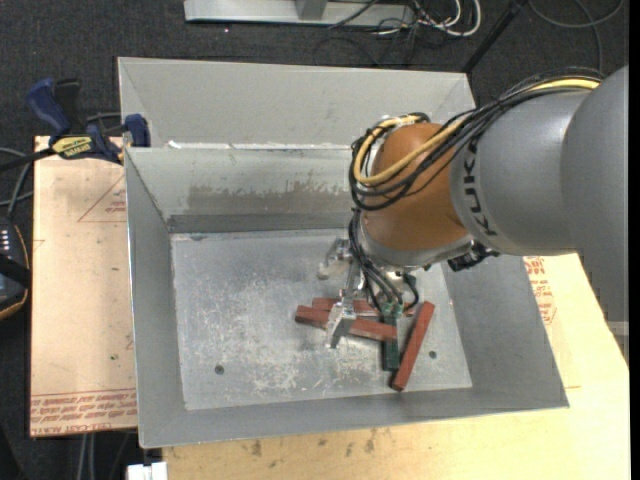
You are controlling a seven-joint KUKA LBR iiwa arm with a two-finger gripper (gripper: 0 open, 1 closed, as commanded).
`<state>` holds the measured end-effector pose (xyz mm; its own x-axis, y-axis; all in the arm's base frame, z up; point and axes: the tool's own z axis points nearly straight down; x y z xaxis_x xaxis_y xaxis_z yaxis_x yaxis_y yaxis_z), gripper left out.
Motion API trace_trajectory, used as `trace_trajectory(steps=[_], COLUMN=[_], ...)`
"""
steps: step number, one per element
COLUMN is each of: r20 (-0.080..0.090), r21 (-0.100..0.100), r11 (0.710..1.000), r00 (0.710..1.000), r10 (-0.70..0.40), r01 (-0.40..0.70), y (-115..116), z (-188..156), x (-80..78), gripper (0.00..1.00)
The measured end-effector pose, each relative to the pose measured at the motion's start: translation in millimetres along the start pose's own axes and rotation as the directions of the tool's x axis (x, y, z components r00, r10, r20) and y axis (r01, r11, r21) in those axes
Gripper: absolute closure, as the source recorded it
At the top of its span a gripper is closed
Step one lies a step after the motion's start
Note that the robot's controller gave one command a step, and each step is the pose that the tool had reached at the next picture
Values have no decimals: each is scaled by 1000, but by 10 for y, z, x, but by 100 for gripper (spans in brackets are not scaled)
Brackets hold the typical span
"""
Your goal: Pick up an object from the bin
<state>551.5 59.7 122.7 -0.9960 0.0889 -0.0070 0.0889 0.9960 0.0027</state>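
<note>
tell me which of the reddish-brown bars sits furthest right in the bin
The long bar on the far right, slanting from upper right down to lower left. The other bars lie nearly level, to its left.

There is one grey metal bin (150, 268). In it I count three red-brown sticks: one long stick (414, 343), one short stick (316, 314) and one middle stick (368, 329). There is also one small dark green piece (389, 347). It is partly hidden, so I cannot tell if more lie under it.
</note>
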Motion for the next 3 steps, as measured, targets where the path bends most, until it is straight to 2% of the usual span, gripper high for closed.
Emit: trace_trajectory(steps=[1, 2, 3], r20=[19, 19, -1], r21=[-7, -7, 1], r11=[983, 983, 989], r00=[982, 982, 989], r10=[186, 186, 147], r01=[-186, -186, -147], y=[10, 10, 75], z=[435, 435, -1499], x=[203, 202, 36], gripper=[100, 100, 100])
